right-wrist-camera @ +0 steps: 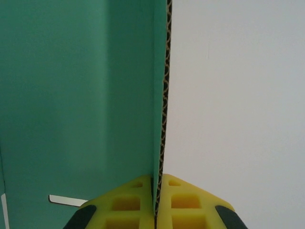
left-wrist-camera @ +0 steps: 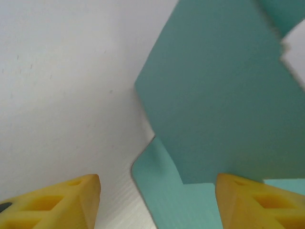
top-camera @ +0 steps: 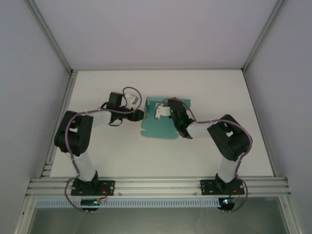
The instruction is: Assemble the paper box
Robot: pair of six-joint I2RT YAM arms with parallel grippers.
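Observation:
The paper box (top-camera: 157,127) is a teal-green die-cut card lying mid-table with some flaps raised. My right gripper (top-camera: 163,111) is over its far part. In the right wrist view the right gripper (right-wrist-camera: 159,180) is shut on an upright wall of the paper box (right-wrist-camera: 71,95), whose corrugated edge runs straight up from between the yellow pads. My left gripper (top-camera: 141,114) sits at the card's left edge. Seen from the left wrist, the left gripper (left-wrist-camera: 157,181) is open, its yellow fingertips (left-wrist-camera: 71,198) wide apart, with a flat corner flap and a raised panel of the paper box (left-wrist-camera: 219,95) between them.
The white table (top-camera: 219,97) is enclosed by pale walls with aluminium posts at the back corners. An aluminium rail (top-camera: 156,185) carrying both arm bases runs along the near edge. Bare table lies left, right and behind the card.

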